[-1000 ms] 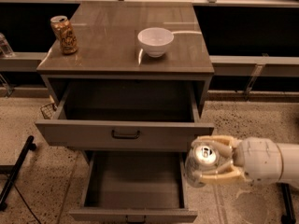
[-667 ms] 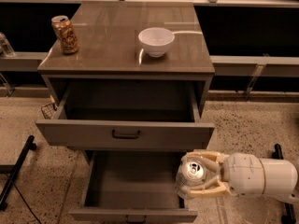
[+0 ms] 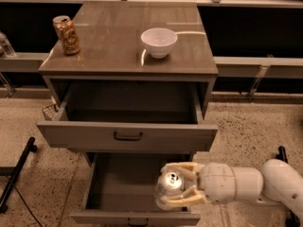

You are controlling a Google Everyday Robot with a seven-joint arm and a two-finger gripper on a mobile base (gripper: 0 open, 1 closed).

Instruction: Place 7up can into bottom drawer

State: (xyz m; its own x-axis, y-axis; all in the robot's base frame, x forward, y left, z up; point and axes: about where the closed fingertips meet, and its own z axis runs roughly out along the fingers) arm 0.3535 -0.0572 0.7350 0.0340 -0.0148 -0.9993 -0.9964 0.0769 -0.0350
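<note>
My gripper (image 3: 176, 187) reaches in from the right on a white arm and is shut on the 7up can (image 3: 169, 183), whose silver top faces up. The can hangs over the right front part of the open bottom drawer (image 3: 118, 186), a plain grey tray pulled out below the other drawers. I cannot tell whether the can touches the drawer floor.
The drawer above (image 3: 128, 136) also stands open and overhangs the back of the bottom one. On the cabinet top stand a white bowl (image 3: 159, 42) and a brown-gold patterned can (image 3: 66, 35). A black stand leg (image 3: 16, 174) lies on the floor at left.
The gripper has carried the can leftward and down, from beside the drawer's right edge to over its right front part.
</note>
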